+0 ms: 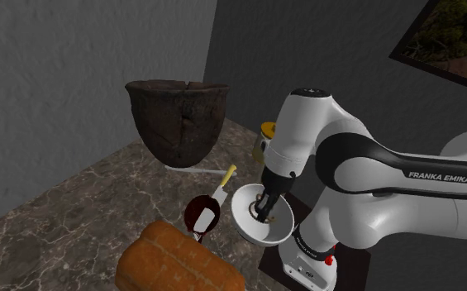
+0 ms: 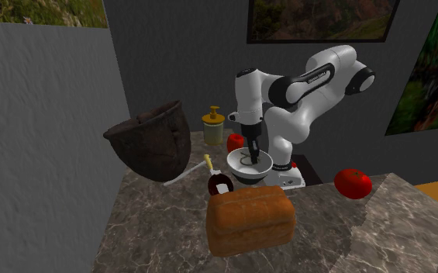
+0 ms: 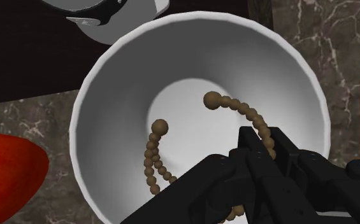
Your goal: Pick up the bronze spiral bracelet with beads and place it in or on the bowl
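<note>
A white bowl (image 3: 108, 70) stands on the marble top next to the robot's stand, also seen as the bowl (image 1: 241, 219) and the bowl (image 2: 262, 167). A brown beaded spiral bracelet (image 3: 151, 159) hangs inside it, its two beaded ends curling over the bowl's floor. My black gripper (image 3: 264, 145) is shut on the bracelet's beads, just above the bowl's inside. From outside, the gripper (image 1: 264, 207) points straight down into the bowl, as does the gripper (image 2: 250, 155).
A big dark pot (image 1: 176, 120) stands by the wall. A bread loaf (image 1: 173, 260) and a red-and-white scoop (image 1: 202, 213) lie close to the bowl. A yellow dispenser (image 1: 266, 136) stands behind, a tomato (image 2: 353, 182) to the second exterior view's right.
</note>
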